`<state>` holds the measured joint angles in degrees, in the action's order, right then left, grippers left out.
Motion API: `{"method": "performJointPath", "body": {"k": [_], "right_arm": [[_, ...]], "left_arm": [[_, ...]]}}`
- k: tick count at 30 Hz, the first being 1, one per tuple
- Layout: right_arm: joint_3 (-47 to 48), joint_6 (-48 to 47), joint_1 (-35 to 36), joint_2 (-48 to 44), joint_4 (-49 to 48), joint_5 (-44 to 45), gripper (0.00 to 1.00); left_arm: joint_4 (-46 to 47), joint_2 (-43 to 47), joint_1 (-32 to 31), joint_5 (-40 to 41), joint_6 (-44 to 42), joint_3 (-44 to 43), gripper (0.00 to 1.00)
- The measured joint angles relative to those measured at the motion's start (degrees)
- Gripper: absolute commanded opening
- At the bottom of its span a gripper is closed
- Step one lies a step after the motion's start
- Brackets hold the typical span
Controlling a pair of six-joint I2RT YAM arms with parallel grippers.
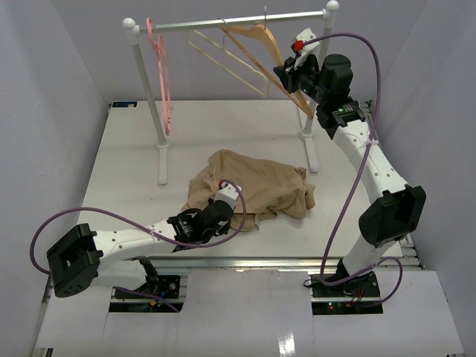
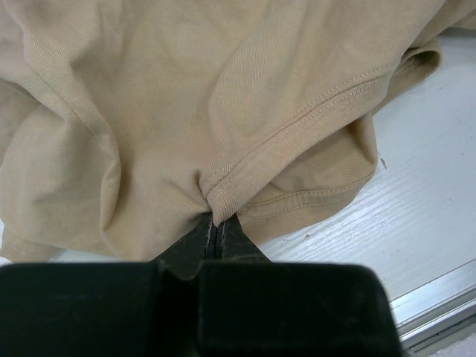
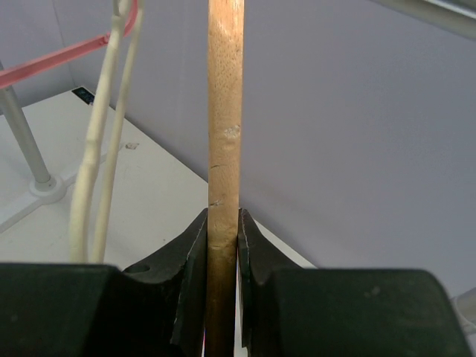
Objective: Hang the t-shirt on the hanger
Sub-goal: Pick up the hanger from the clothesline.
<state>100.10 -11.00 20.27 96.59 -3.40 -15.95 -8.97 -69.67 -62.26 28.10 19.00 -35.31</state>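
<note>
Right claw: jaws clamped on one arm of the wooden hanger, which hangs up at the rail. Left claw: pinched tight on the t-shirt hem, shirt heaped on the table. Step in hand: fetching the hanger. Next, likely: unhook it and lower it to the shirt.

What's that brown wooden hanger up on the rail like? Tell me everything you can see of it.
The wooden hanger is light brown, with visible grain and small dents, and a thin metal hook on top at the rail. It hangs tilted, its long lower bar slanting down to the right. The right gripper is shut on one wooden bar, a finger against each side. A pale cream hanger hangs beside it. No cloth is on it.
</note>
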Motion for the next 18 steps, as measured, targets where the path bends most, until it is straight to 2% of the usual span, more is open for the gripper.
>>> {"method": "performJointPath", "body": {"k": [6, 13, 18], "right_arm": [[-4.6, 0.4, 0.0, -4.1, 0.2, 2.4, 0.08], [-28.7, 4.7, 0.0, -20.7, 1.7, 8.5, 0.08], [-44.1, 11.9, 0.3, -33.3, 5.5, 11.8, 0.08]], "left_arm": [[0.0, 0.0, 0.0, 0.8, 0.3, 0.0, 0.0], [0.2, 0.0, -0.1, 2.0, 1.3, 0.0, 0.0], [0.1, 0.0, 0.0, 4.4, 3.3, 0.0, 0.0]]}}
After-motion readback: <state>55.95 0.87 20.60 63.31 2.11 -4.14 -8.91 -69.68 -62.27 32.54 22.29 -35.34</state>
